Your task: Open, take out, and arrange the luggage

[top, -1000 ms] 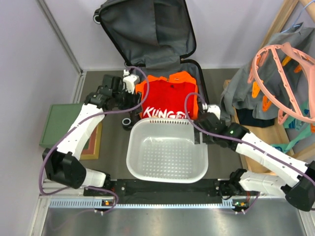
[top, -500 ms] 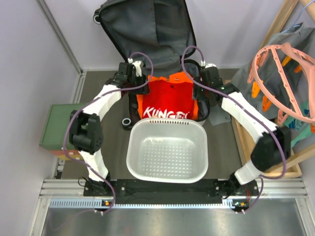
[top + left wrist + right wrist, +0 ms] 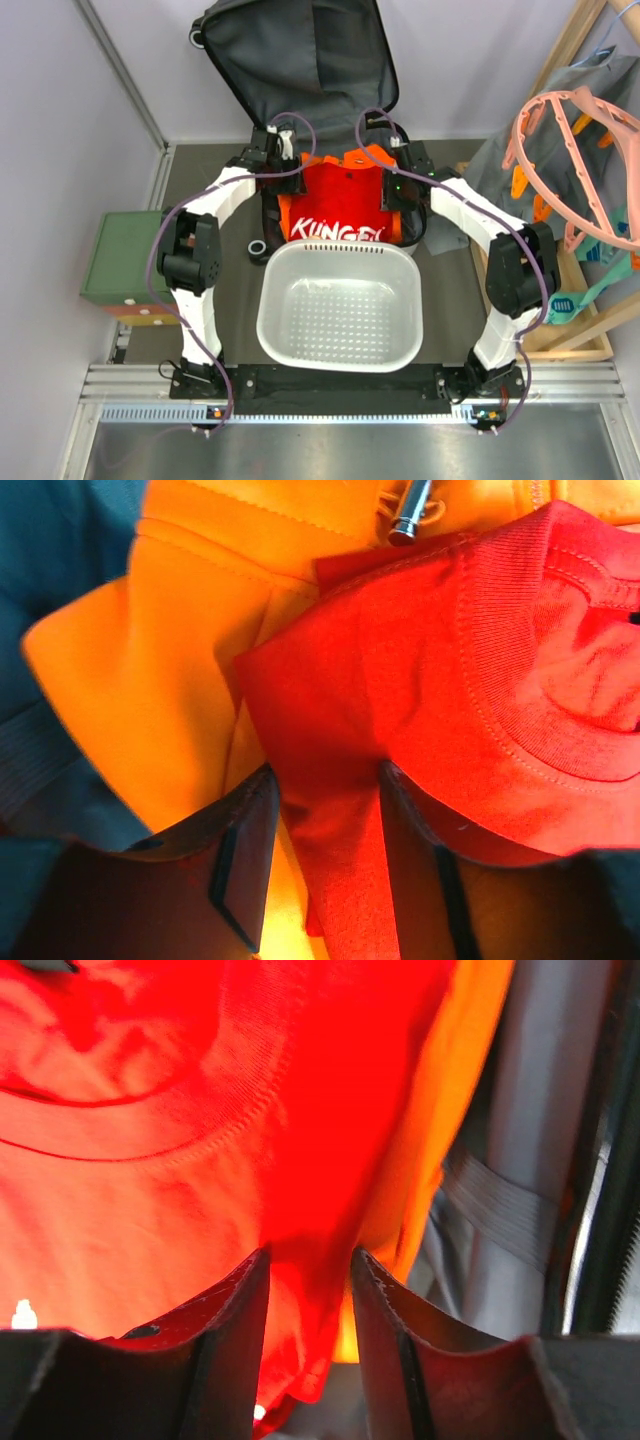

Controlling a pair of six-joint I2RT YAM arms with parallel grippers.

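Far left sit the green-topped stacked boxes [image 3: 115,255]. The small hard-shell suitcase with dark grey fabric lining [image 3: 300,60] lies open at the table's far middle. Its long axis runs away from the arms, with the lid raised at the far end and the base toward the white perforated plastic basket [image 3: 272,300]. Inside, the left gripper [image 3: 327,775] pinches the left shoulder of the red T-shirt with white lettering [image 3: 340,200], which lies on an orange garment [image 3: 160,680]. The right gripper [image 3: 310,1257] pinches the shirt's right edge.
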